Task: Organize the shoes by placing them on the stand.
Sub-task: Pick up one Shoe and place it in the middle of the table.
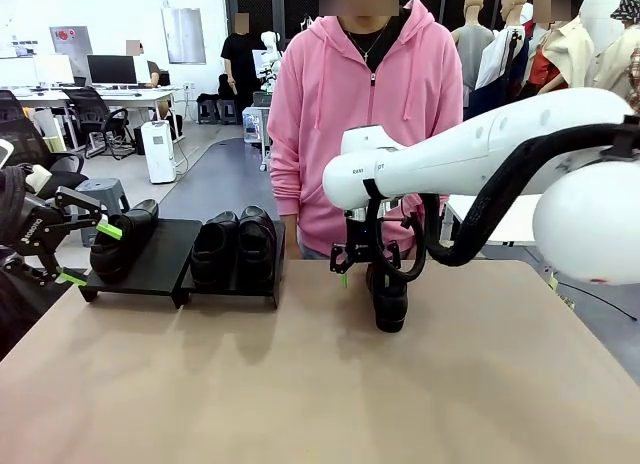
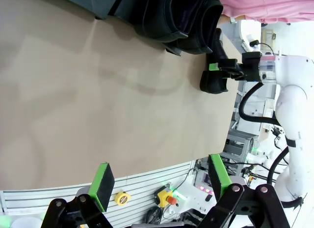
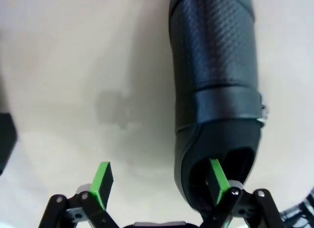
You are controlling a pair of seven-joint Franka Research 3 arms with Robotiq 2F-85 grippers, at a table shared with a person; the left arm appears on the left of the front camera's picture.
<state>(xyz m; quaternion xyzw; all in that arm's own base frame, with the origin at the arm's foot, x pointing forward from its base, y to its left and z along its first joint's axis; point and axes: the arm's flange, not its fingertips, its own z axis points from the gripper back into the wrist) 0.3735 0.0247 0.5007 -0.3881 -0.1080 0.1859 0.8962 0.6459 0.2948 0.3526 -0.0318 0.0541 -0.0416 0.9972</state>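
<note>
Shoes are mostly sorted: three sit on the stand [image 1: 160,264] at the far left of the table [image 1: 330,384], one on the left platform and a pair [image 1: 235,246] on the right platform. The lone shoe [image 1: 124,240] on the left platform sits at that platform's left side, leaving bare space beside it, which I judge is where the last shoe belongs.

That fourth shoe [image 1: 389,302] stands alone on the table near the middle, in front of the person in the pink hoodie [image 1: 350,104]. My right gripper [image 1: 372,261] is right at it, jaws apart. In my right wrist view the shoe [image 3: 216,80] runs lengthwise straight away from my fingers, its long axis in line with my reach, toe far and opening near. One green pad [image 3: 218,174] sits inside the shoe's opening, the other pad [image 3: 103,181] hangs over bare table outside, so the shoe's side wall lies between them, not yet pinched.

My left gripper [image 1: 85,252] hovers by the stand's left end, jaws spread and empty, well apart from the loose shoe. The right arm is plainly the nearer one.

Writing: small dark letters on my right arm's wrist are too blurred to read surely.
</note>
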